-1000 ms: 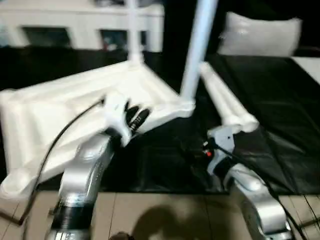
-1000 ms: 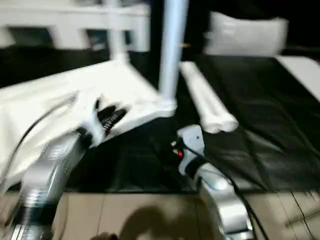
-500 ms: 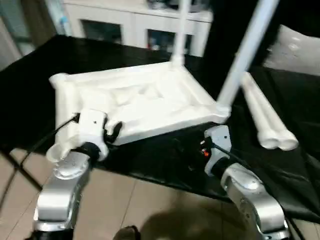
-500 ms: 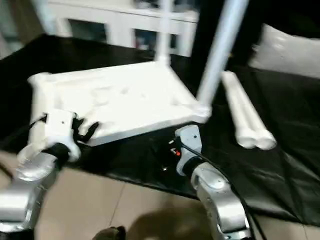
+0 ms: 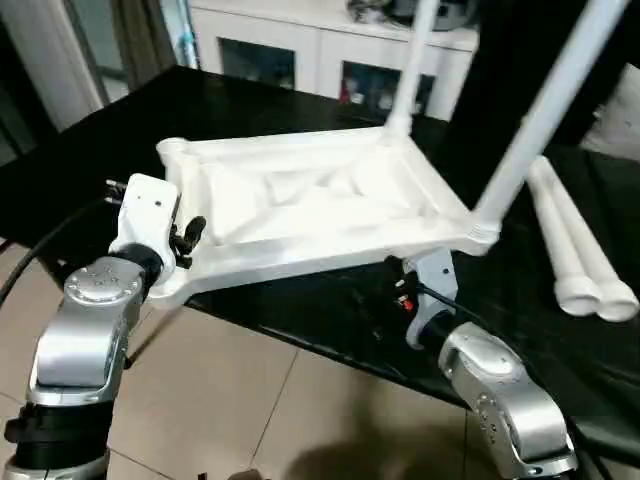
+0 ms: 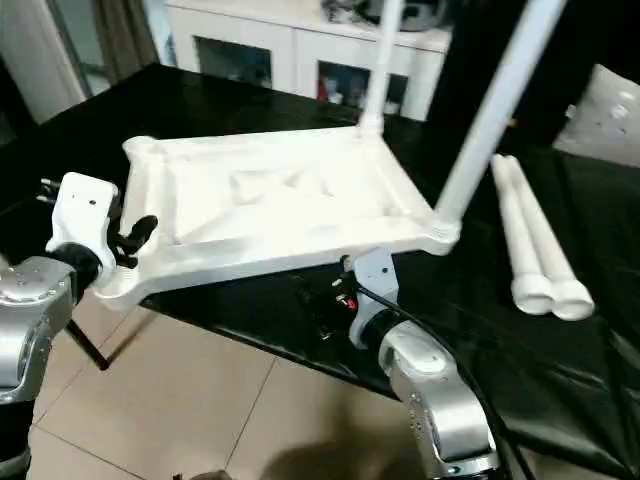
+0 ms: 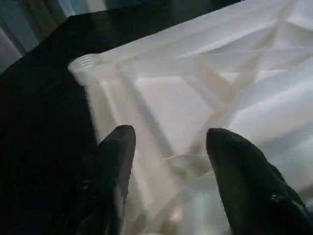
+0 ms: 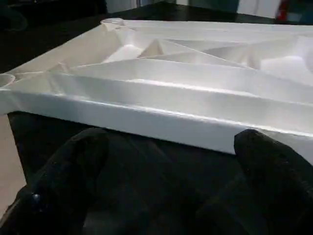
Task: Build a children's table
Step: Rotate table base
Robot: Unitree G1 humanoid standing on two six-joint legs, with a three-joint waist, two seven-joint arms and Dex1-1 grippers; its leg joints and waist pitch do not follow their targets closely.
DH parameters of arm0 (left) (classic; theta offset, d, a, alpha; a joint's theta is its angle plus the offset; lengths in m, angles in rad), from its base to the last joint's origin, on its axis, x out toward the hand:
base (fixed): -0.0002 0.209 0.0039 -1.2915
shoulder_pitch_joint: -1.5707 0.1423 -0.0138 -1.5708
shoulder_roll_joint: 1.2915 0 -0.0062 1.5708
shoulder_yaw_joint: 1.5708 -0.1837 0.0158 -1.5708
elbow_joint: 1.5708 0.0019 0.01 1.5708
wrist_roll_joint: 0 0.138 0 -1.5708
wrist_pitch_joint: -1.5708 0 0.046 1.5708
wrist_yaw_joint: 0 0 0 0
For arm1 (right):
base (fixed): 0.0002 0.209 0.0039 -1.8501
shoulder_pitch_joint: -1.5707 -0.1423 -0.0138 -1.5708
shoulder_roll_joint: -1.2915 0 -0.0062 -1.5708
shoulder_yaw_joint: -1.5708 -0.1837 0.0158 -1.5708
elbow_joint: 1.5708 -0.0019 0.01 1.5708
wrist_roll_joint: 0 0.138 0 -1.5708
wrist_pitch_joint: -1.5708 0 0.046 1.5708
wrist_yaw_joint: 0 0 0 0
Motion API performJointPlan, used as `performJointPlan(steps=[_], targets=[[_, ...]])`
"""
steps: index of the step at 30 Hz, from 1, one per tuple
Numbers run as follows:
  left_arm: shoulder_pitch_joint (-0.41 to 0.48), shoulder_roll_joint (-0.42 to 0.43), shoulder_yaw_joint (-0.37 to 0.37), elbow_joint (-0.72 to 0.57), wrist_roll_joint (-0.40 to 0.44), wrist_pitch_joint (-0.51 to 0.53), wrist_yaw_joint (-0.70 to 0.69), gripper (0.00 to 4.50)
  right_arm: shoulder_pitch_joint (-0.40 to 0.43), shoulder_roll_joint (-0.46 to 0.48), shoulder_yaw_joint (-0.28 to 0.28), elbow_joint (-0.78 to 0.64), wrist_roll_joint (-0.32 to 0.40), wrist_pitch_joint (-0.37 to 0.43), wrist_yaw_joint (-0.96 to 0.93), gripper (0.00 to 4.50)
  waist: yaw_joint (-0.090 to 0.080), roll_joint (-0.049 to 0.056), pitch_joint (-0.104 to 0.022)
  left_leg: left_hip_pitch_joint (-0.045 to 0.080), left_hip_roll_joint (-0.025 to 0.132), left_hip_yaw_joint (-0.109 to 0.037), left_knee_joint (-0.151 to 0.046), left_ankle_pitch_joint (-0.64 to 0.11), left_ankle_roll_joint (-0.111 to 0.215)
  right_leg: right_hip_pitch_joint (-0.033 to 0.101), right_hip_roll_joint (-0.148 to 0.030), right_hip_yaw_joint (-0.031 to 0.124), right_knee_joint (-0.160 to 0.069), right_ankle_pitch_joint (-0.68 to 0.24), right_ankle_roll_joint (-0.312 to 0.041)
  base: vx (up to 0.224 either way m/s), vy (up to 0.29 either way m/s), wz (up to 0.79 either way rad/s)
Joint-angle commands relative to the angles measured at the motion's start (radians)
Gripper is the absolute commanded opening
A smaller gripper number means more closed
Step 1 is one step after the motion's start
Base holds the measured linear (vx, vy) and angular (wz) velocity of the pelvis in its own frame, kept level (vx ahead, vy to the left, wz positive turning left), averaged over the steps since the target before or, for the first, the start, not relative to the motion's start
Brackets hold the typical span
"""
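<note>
Left end effector point(image 7: 166, 147) part open at the table top's point(image 5: 310, 200) corner, gripping nothing. Right end effector point(image 8: 171, 147) wide open, empty, below its edge.

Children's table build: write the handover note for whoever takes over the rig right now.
Left gripper: jaws apart at the tabletop's near left corner, which juts past the black table's edge; nothing held.
Right gripper: jaws wide open, empty, just short of the tabletop's near long edge.
Tabletop lies underside up, ribs showing.
Done: two legs stand in the right-hand sockets, far leg and near leg.
Left: two loose legs lie side by side on the black table to the right; fit them in the two empty left sockets, then turn the table over.
</note>
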Motion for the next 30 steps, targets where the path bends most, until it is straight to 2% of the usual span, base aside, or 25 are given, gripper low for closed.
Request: performJointPlan(steps=[1,2,3,4,5,6,7,8,10,11,13,15,16,18,19,21,23,25,28,30], targets=[[-0.026,0.034,-0.032,0.055,0.029,0.011,-0.015,2.74,-0.012,-0.001,0.0,0.001,-0.008,-0.002,0.002,4.5,0.005,0.0,-0.052,0.004,0.058,0.004,-0.108,-0.257,-0.02,0.032,-0.064,0.04,-0.077,-0.191,-0.198,-0.068,-0.069,-0.05],[-0.037,0.042,-0.034,0.079,0.039,0.016,-0.009,2.74,-0.014,-0.002,0.002,0.001,-0.01,-0.002,0.003,4.5,0.005,0.001,-0.049,0.009,0.06,0.008,-0.109,-0.295,-0.022,0.024,-0.066,0.043,-0.086,-0.273,-0.19,-0.066,-0.077,-0.02],[-0.046,0.047,-0.033,0.099,0.048,0.02,-0.001,2.74,-0.015,-0.003,0.004,0.001,-0.011,-0.004,0.004,4.5,0.005,-0.001,-0.051,0.014,0.067,0.014,-0.109,-0.318,-0.026,0.016,-0.068,0.05,-0.093,-0.355,-0.183,-0.037,-0.069,0.0],[-0.061,0.055,-0.031,0.132,0.067,-0.002,0.018,2.74,-0.015,-0.004,0.004,0.003,-0.013,-0.007,0.002,4.5,0.003,-0.001,-0.053,0.01,0.071,0.016,-0.111,-0.303,-0.027,0.017,-0.067,0.05,-0.091,-0.351,-0.183,-0.037,-0.069,0.0],[-0.071,0.061,-0.031,0.154,0.08,-0.019,0.031,2.74,-0.016,-0.004,0.003,0.005,-0.014,-0.009,0.001,4.5,0.005,-0.005,-0.059,0.006,0.076,0.024,-0.111,-0.245,-0.018,0.016,-0.061,0.051,-0.085,-0.279,-0.187,-0.025,-0.052,-0.02],[-0.092,0.074,-0.034,0.2,0.088,-0.03,0.03,2.74,-0.016,-0.005,0.004,0.007,-0.013,-0.011,0.0,4.5,0.007,-0.003,-0.061,0.004,0.077,0.033,-0.113,-0.204,-0.006,0.014,-0.056,0.049,-0.08,-0.215,-0.192,0.0,0.0,0.0],[-0.108,0.085,-0.039,0.238,0.097,-0.042,0.033,2.74,-0.017,-0.006,0.005,0.009,-0.013,-0.012,-0.001,4.5,0.008,0.0,-0.06,0.006,0.078,0.039,-0.115,-0.21,-0.005,0.008,-0.052,0.048,-0.077,-0.189,-0.2,0.0,0.0,0.0],[-0.127,0.1,-0.049,0.282,0.111,-0.061,0.03,2.74,-0.018,-0.007,0.007,0.01,-0.013,-0.013,-0.001,4.5,0.007,0.002,-0.063,0.005,0.078,0.04,-0.115,-0.203,-0.006,0.009,-0.05,0.048,-0.074,-0.17,-0.205,0.0,0.0,0.0],[-0.169,0.123,-0.066,0.376,0.124,-0.114,0.015,2.74,-0.018,-0.015,0.016,0.01,-0.023,-0.014,0.0,4.5,0.009,0.002,-0.067,0.002,0.079,0.043,-0.115,-0.162,-0.006,0.008,-0.043,0.046,-0.066,-0.075,-0.213,0.0,0.0,0.0],[-0.18,0.127,-0.07,0.398,0.127,-0.13,0.013,2.74,-0.018,-0.016,0.018,0.01,-0.026,-0.014,0.0,4.5,0.011,0.005,-0.071,0.005,0.08,0.044,-0.113,-0.157,-0.007,0.008,-0.042,0.047,-0.063,-0.051,-0.217,0.0,0.0,0.0],[-0.204,0.13,-0.076,0.452,0.122,-0.16,0.0,2.74,-0.018,-0.02,0.02,0.011,-0.032,-0.015,0.001,4.5,0.013,0.003,-0.072,0.006,0.084,0.048,-0.112,-0.132,-0.005,0.007,-0.042,0.047,-0.055,0.02,-0.233,0.0,0.0,0.0],[-0.244,0.13,-0.11,0.553,0.132,-0.218,-0.036,2.74,-0.019,-0.023,0.025,0.015,-0.042,-0.015,-0.001,4.5,0.021,0.003,-0.072,0.01,0.085,0.054,-0.111,-0.126,0.002,0.005,-0.045,0.048,-0.055,0.035,-0.247,0.0,0.0,0.0],[-0.244,0.13,-0.11,0.553,0.132,-0.218,-0.036,2.74,-0.019,-0.023,0.025,0.015,-0.042,-0.015,-0.001,4.5,0.028,0.002,-0.074,0.013,0.084,0.057,-0.11,-0.119,0.004,0.003,-0.043,0.049,-0.055,0.036,-0.246,0.0,0.0,0.0],[-0.288,0.124,-0.148,0.664,0.158,-0.282,-0.053,2.74,-0.023,-0.02,0.025,0.02,-0.046,-0.01,-0.009,4.5,0.032,-0.003,-0.072,0.013,0.086,0.061,-0.112,-0.12,0.007,0.004,-0.045,0.051,-0.056,0.032,-0.245,0.0,0.0,0.0],[-0.288,0.124,-0.148,0.664,0.158,-0.282,-0.053,2.74,-0.023,-0.02,0.025,0.02,-0.046,-0.01,-0.009,4.5,0.035,-0.002,-0.072,0.015,0.086,0.062,-0.114,-0.143,0.002,0.003,-0.047,0.052,-0.058,0.001,-0.239,0.0,0.0,0.0],[-0.341,0.113,-0.181,0.787,0.189,-0.328,-0.056,2.74,-0.03,-0.021,0.029,0.026,-0.049,-0.01,-0.011,4.5,0.035,0.0,-0.07,0.017,0.087,0.063,-0.117,-0.172,-0.008,0.0,-0.047,0.053,-0.064,-0.034,-0.231,0.0,0.0,0.0],[-0.374,0.124,-0.236,0.869,0.242,-0.351,-0.069,2.74,-0.035,-0.022,0.033,0.027,-0.054,-0.009,-0.016,4.5,0.037,0.003,-0.072,0.017,0.091,0.061,-0.119,-0.177,-0.022,0.002,-0.049,0.054,-0.06,-0.023,-0.226,0.0,0.0,0.0],[-0.391,0.141,-0.274,0.895,0.281,-0.36,-0.08,2.74,-0.036,-0.022,0.033,0.022,-0.055,-0.007,-0.017,4.5,0.035,-0.001,-0.073,0.016,0.092,0.062,-0.119,-0.171,-0.027,0.004,-0.051,0.054,-0.058,0.001,-0.229,0.0,0.0,0.0],[-0.4,0.141,-0.288,0.912,0.286,-0.36,-0.101,2.74,-0.035,-0.023,0.031,0.022,-0.054,-0.008,-0.016,4.5,0.036,-0.003,-0.073,0.016,0.092,0.064,-0.118,-0.146,-0.019,0.004,-0.051,0.054,-0.058,0.026,-0.239,0.0,0.0,0.0],[-0.412,0.142,-0.326,0.926,0.291,-0.369,-0.176,2.74,-0.032,-0.023,0.027,0.031,-0.057,-0.007,-0.021,4.5,0.036,-0.001,-0.073,0.017,0.093,0.065,-0.118,-0.138,-0.014,0.005,-0.051,0.054,-0.057,0.033,-0.249,0.0,0.0,0.0]])
